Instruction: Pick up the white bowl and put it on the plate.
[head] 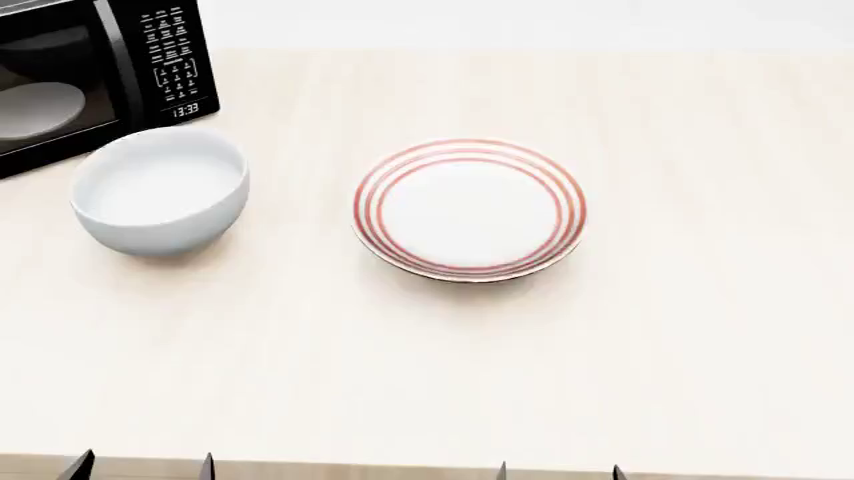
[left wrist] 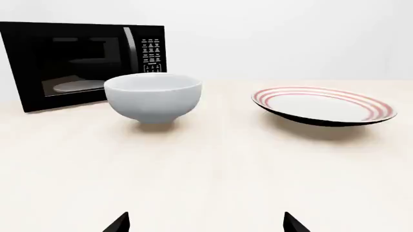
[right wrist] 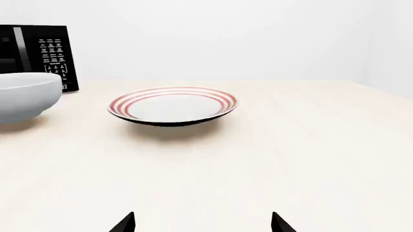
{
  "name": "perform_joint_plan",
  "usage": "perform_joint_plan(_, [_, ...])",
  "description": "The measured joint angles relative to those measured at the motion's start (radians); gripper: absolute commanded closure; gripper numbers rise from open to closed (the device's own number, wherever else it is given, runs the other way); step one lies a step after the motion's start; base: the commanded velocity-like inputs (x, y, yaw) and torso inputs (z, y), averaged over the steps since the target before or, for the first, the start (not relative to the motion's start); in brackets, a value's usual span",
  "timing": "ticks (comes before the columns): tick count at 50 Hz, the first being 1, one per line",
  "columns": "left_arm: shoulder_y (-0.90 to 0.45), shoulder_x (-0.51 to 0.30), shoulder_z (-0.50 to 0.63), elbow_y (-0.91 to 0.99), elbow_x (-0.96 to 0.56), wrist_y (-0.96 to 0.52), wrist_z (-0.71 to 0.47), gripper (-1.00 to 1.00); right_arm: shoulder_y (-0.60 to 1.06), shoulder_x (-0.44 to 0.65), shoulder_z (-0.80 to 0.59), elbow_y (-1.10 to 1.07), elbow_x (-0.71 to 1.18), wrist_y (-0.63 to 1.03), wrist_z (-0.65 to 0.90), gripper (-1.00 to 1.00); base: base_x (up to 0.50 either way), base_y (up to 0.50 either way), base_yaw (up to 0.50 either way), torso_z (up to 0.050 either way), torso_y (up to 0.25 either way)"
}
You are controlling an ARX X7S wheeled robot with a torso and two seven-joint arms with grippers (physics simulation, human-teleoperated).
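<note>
Nothing done yet: bowl (head: 159, 190) sits on the table (head: 534, 370), at 9 o'clock of the empty plate (head: 469, 208). Left gripper (head: 140, 466) and right gripper (head: 561, 470) both spread wide, holding nothing; pickup and placement remain.

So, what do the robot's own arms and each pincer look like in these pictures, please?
Very little shows. Of the left pincer and the right pincer, the head view gives only small black pointed tips at its lower edge. Each wrist view shows two black, wedge-shaped fingertips, plain and matte. No arm links, cables or markings are in view.
</note>
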State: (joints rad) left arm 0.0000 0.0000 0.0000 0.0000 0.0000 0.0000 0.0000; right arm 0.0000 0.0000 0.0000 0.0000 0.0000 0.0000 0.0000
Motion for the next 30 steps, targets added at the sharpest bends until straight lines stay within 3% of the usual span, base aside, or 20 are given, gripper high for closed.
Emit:
perform_joint_plan(19, [-0.004, -0.042, 0.052, -0.002, -0.033, -0.012, -0.046, -1.00, -0.004, 0.040, -0.048, -0.007, 0.047, -0.001, 0.044, -1.00, 0.00, 0.00, 0.00, 0.000, 0.000])
perform_joint_plan(30, [0.023, -0.057, 0.086, 0.045, 0.037, -0.026, -0.061, -1.00, -0.017, 0.047, -0.059, -0.067, 0.011, 0.017, 0.061, -1.00, 0.00, 0.00, 0.00, 0.000, 0.000])
